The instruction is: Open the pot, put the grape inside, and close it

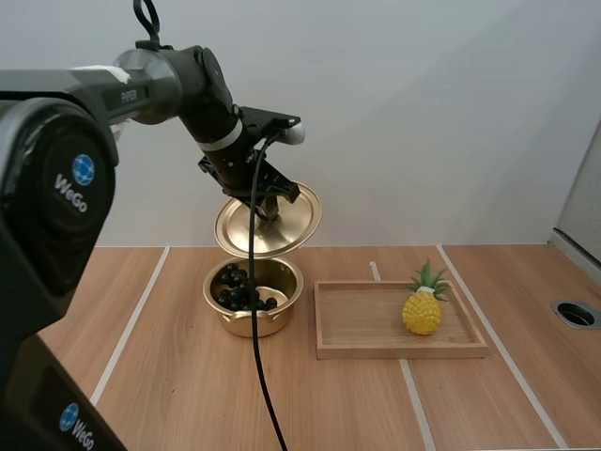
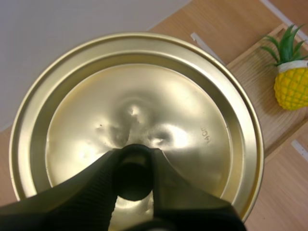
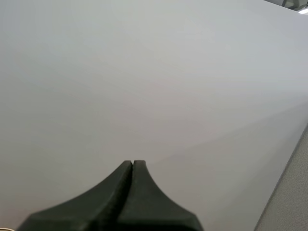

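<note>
Overhead, the robot's left fingers (image 1: 270,205) are pinched on the dark knob (image 2: 133,185) of the gold lid (image 1: 268,230) and hold it in the air above the pot (image 1: 274,319). The lid is tilted, with its knob side turned up and toward the arms' bases. It hangs at 12 o'clock of the pot, and its lower edge is close over the pot's far rim. Whether the two touch cannot be told from the high view.

The left wrist view looks along the fingers, one on each side of the knob with their tips closed against it. The lid's round face spreads out behind them.

The pot is open and stands upright on the wooden surface (image 1: 169,376). The bunch of dark grapes (image 1: 240,289) lies inside it, resting on the bottom and below the rim.

A wooden tray (image 1: 362,324) lies flat at 3 o'clock of the pot, just beside it. A yellow toy pineapple (image 1: 423,308) with green leaves stands upright near the tray's 3 o'clock end. In the left wrist view the pineapple and a corner of the tray appear beyond the lid's edge.

The right fingers (image 3: 115,197) lie pressed together as one dark wedge, with nothing between them.
</note>
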